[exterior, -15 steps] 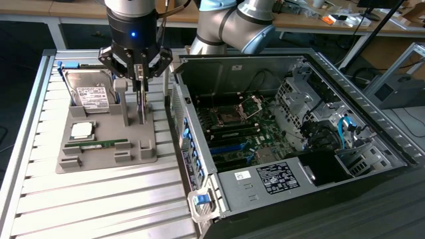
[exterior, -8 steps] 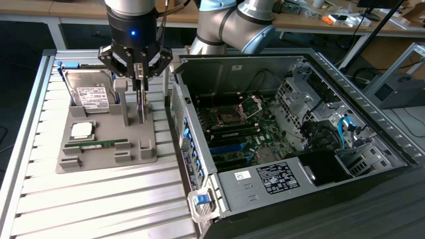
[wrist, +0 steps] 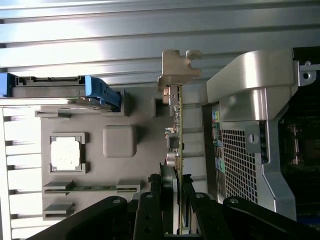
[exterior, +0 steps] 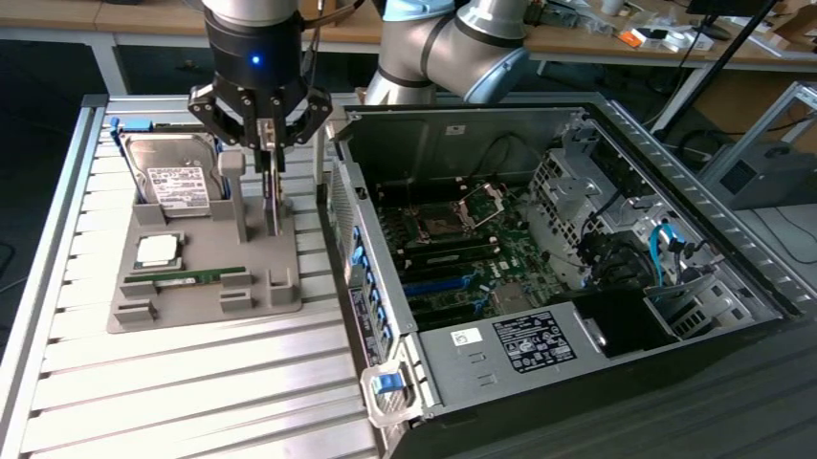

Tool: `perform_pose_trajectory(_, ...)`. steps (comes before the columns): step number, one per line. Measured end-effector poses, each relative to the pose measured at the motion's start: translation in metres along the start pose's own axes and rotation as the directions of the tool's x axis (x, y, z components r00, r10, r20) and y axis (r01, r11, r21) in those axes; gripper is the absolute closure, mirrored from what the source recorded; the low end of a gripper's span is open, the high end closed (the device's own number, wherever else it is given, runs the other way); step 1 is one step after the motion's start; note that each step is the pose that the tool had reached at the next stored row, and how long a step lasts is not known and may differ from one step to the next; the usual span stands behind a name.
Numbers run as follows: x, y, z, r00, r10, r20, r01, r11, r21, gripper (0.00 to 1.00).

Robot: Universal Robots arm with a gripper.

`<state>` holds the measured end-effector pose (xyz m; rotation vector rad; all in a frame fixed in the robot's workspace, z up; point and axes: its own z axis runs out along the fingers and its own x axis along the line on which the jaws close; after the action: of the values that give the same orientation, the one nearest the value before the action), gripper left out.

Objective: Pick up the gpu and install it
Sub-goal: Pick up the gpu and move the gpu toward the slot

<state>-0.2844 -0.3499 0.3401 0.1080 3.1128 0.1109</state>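
Gpu (exterior: 272, 203): stood on edge in the grey holder (exterior: 191, 304) on the table (exterior: 191, 382), upper edge clamped by the gripper (exterior: 264, 153); best lifted straight up, untilted, so the holder's posts are cleared.

Bright, even overhead light was recorded in the exterior view. Broad glare was thrown off the ribbed aluminium table (exterior: 191, 382) and the silver hard drive (exterior: 172, 177), while the floor of the computer case (exterior: 447, 134) was left in shade. In the wrist view the table slats were washed nearly white, the bracket of the gpu (wrist: 176, 115) was warmly lit, and the gripper (wrist: 174, 185) was reduced to a dark silhouette.
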Motion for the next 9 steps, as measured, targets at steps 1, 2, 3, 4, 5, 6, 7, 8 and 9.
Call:
perform_pose_trajectory(1,0.0,0.0,-0.0003,1.0,0.0,0.0,0.0,1.0,0.0,0.73)
perform_pose_trajectory(2,0.0,0.0,-0.0007,1.0,0.0,0.0,0.0,1.0,0.0,0.73)
perform_pose_trajectory(3,0.0,0.0001,-0.0009,1.0,0.0,0.0001,0.0,1.0,0.0,0.73)
perform_pose_trajectory(4,0.0,0.0001,-0.0012,1.0,0.0,0.0,0.0,1.0,0.0,0.73)
perform_pose_trajectory(5,-0.0001,0.0001,-0.0016,1.0,0.0,0.0001,0.0,1.0,0.0,0.73)
perform_pose_trajectory(6,0.0,0.0001,-0.0019,1.0,0.0,0.0001,0.0,1.0,0.0,0.73)
perform_pose_trajectory(7,0.0,0.0002,-0.0022,1.0,0.0,0.0,0.0,1.0,0.0,0.73)
perform_pose_trajectory(8,-0.0001,0.0002,-0.0026,1.0,0.0,0.0,0.0,1.0,0.0,0.73)
perform_pose_trajectory(9,-0.0001,0.0002,-0.003,1.0,0.0,0.0,0.0,1.0,0.0001,0.73)
